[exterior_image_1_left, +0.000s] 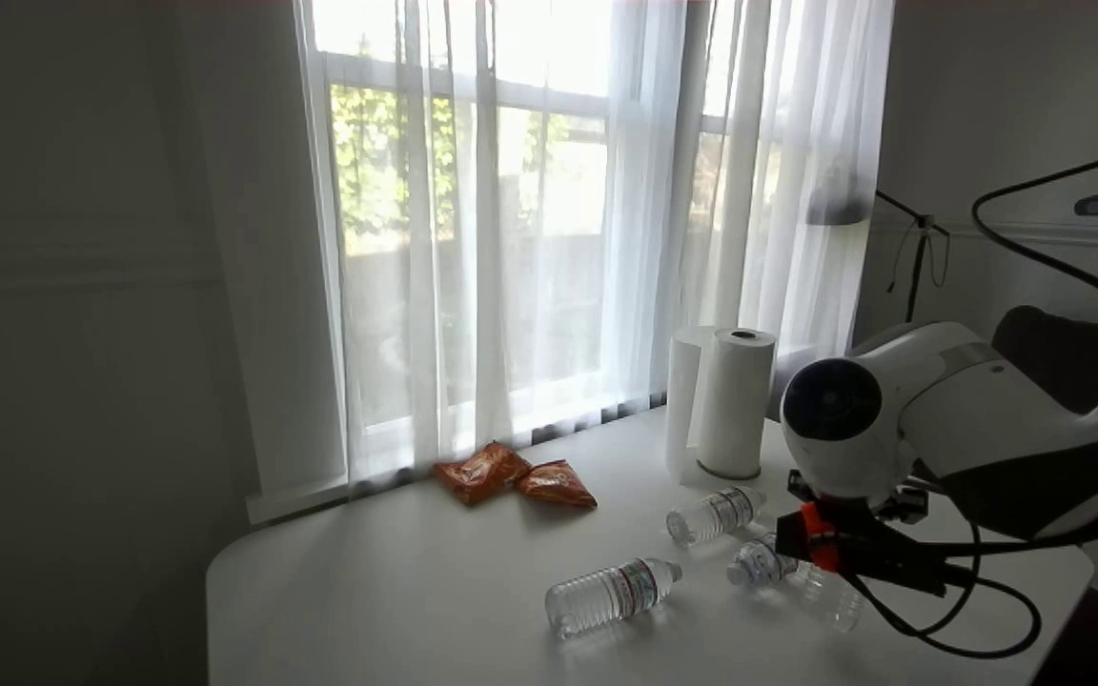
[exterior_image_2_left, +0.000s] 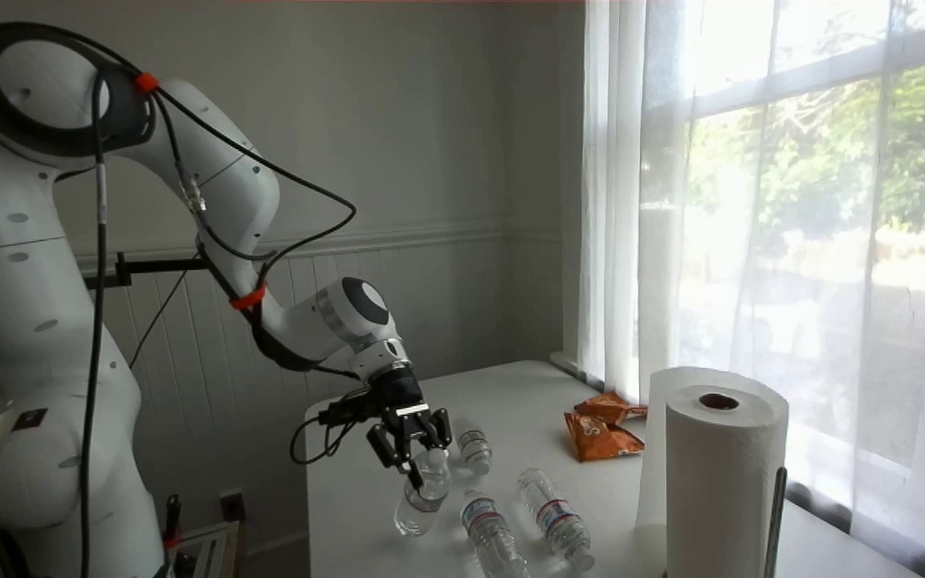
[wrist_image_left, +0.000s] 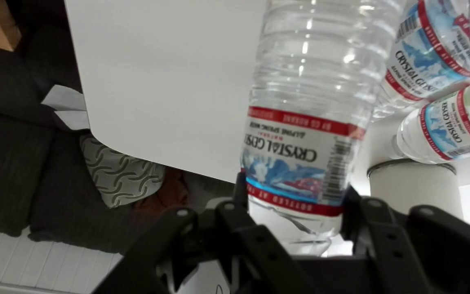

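Low over a white surface (exterior_image_1_left: 368, 591), the end effector (wrist_image_left: 296, 196) grasps a bottle (wrist_image_left: 308, 134) of Crystal Geyser, fingers (wrist_image_left: 241, 192) set on opposite sides near its shoulder, as seen in the wrist view. The held bottle tilts, neck toward the end effector and base pointing down and away; whether that base touches the surface cannot be told. The white arm (exterior_image_2_left: 342, 321) slopes down to the grip in both exterior views. Just beside, a second bottle (exterior_image_2_left: 495, 536) lies on its side, with a third bottle (exterior_image_2_left: 555, 518) next to it. A fourth bottle (exterior_image_1_left: 614, 595), also on its side, lies a little apart from those two. All four are clear, with printed labels.

A roll of paper towels (exterior_image_1_left: 738, 405) stands upright near sheer white curtains (exterior_image_1_left: 644, 238), one sheet hanging loose. Farther along, two orange bags (exterior_image_1_left: 484, 472) lie together at the back of the surface. Past the surface's edge, the wrist view takes in a patterned cushion (wrist_image_left: 123, 171) against dark upholstery (wrist_image_left: 10, 171). Behind the curtains, daylight fills a window (exterior_image_2_left: 792, 87), with greenery (exterior_image_1_left: 368, 152) outside; a grey wall (exterior_image_2_left: 398, 120) closes off the room.
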Controlling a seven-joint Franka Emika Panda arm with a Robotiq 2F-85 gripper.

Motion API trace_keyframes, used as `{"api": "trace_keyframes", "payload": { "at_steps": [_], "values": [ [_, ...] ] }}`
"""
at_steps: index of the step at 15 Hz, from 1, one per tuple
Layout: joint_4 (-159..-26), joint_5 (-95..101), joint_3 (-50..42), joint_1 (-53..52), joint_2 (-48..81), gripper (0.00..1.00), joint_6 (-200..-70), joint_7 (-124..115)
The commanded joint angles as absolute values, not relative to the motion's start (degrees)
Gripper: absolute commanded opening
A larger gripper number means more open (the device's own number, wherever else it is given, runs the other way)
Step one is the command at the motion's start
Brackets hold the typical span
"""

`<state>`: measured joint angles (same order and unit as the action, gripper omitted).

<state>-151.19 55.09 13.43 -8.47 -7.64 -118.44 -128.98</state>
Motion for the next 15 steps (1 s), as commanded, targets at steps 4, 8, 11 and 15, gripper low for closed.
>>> {"api": "trace_keyframes", "payload": {
  "at_steps": [4, 8, 11, 15],
  "values": [
    [-150.1, 59.0, 15.1, -10.3, -4.9, 0.23, -108.7, -133.8],
    [-149.5, 61.7, 15.4, -11.9, -1.9, 0.23, -102.5, -138.1],
    [-148.8, 65.3, 15.3, -12.8, 1.2, 0.23, -101.2, -143.0],
    [-147.5, 68.9, 15.1, -13.7, 4.9, 0.23, -100.1, -147.1]
  ]
}}
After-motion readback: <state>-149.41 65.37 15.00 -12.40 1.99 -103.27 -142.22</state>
